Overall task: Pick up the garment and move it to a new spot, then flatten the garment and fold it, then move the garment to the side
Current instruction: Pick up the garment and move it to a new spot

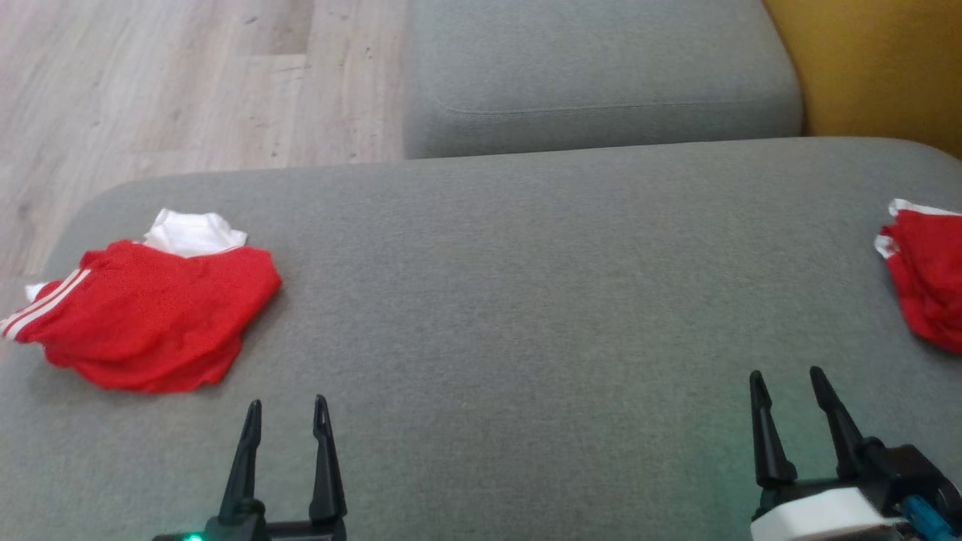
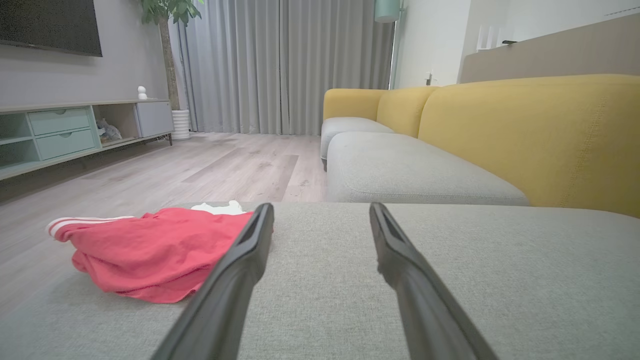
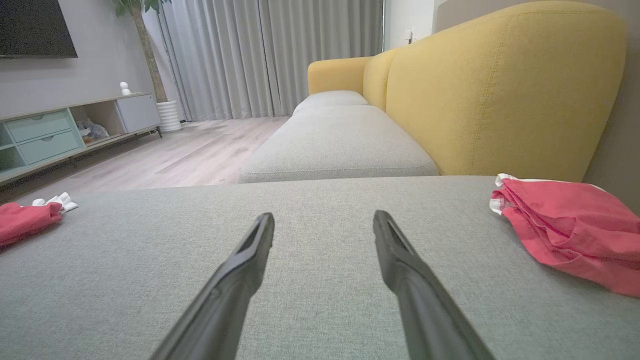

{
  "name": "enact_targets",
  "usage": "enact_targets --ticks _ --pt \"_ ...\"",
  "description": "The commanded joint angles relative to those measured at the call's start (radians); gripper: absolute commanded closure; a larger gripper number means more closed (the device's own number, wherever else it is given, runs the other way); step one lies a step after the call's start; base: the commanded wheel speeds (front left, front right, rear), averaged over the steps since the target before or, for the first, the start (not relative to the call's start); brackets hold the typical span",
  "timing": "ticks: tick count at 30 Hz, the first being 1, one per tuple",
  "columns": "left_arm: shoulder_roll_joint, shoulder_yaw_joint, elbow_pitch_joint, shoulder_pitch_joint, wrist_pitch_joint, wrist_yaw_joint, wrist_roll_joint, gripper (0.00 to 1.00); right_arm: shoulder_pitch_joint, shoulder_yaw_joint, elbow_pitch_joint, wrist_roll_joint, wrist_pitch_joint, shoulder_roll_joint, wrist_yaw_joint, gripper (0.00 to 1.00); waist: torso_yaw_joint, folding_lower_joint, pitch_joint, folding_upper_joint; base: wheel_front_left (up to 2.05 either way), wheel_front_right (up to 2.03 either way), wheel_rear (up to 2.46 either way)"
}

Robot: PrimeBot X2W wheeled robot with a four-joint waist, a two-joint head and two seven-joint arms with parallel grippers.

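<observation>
Matt woven grey cushion (image 1: 526, 300)

On the grey sofa cushion (image 1: 526, 315): crumpled red-and-white garment (image 1: 150, 323) near the left edge, second red garment (image 1: 928, 285) at the far right.

A red garment (image 1: 150, 315) with white side stripes and a white piece showing at its far edge lies loosely bunched at the left end of a grey sofa cushion (image 1: 526, 300). A second red garment (image 1: 928, 289), white-trimmed, lies crumpled at the right end.
</observation>
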Motion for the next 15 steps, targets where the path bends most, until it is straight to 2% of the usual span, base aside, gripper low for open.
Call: enact_targets --ticks 1,7,15 --pt "-0.002 0.031 -0.027 -0.041 -0.002 0.002 -0.003 0.00 -0.020 0.020 -0.034 -0.005 -0.011 -0.005 -0.001 0.00 0.012 0.0000 0.001 0.0000 0.00 0.00 0.00" --pt "-0.002 0.018 -0.037 -0.052 -0.002 0.009 -0.004 0.00 -0.017 0.036 -0.035 -0.004 -0.011 -0.005 -0.001 0.00 0.103 0.0000 0.019 0.0000 0.00 0.00 0.00" --pt "-0.002 0.034 -0.066 -0.044 -0.002 0.039 -0.012 0.00 -0.034 0.060 -0.037 -0.005 -0.011 -0.004 -0.001 0.00 0.272 0.0000 0.037 0.0000 0.00 0.00 0.00"
